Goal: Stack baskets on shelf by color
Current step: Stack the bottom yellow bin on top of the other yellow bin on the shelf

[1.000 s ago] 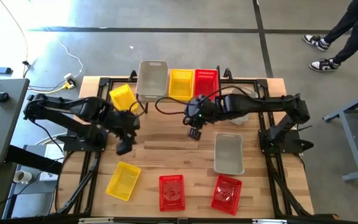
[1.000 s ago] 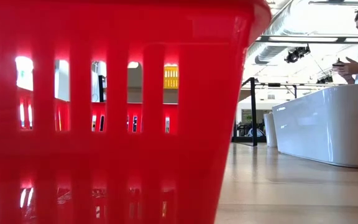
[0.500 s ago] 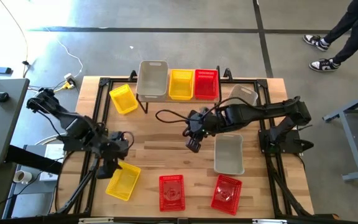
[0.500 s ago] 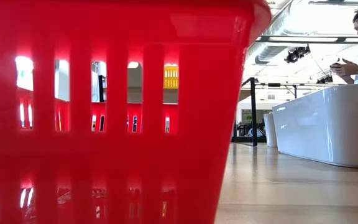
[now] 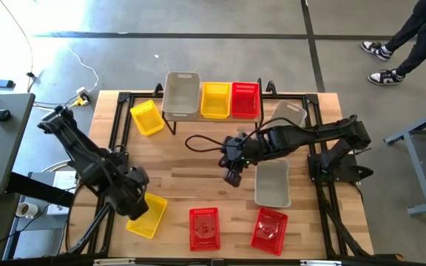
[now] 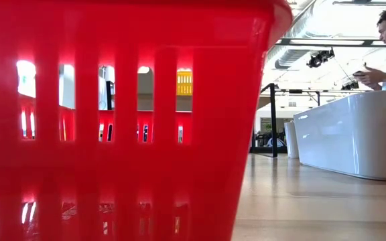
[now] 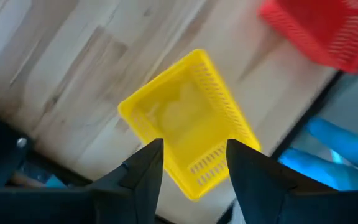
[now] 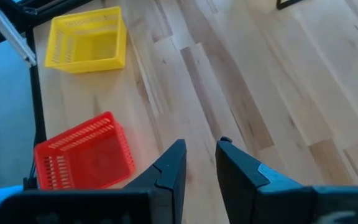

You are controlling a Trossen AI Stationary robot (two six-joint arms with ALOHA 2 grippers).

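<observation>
L gripper (image 5: 134,204) part open over yellow basket (image 5: 148,215) | R gripper (image 5: 232,177) fingers narrow, empty, mid-table (image 5: 191,174)

Left hand (image 5: 137,208) hangs open near the table's front; right hand (image 5: 232,177) hovers mid-table, fingers parted.

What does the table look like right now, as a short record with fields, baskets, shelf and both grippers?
shelf: holds a grey basket, a yellow basket, a red basket
loose yellow: two baskets
loose red: two baskets
loose grey: two baskets
left gripper: open, over the near yellow basket
right gripper: empty, above bare table
</observation>
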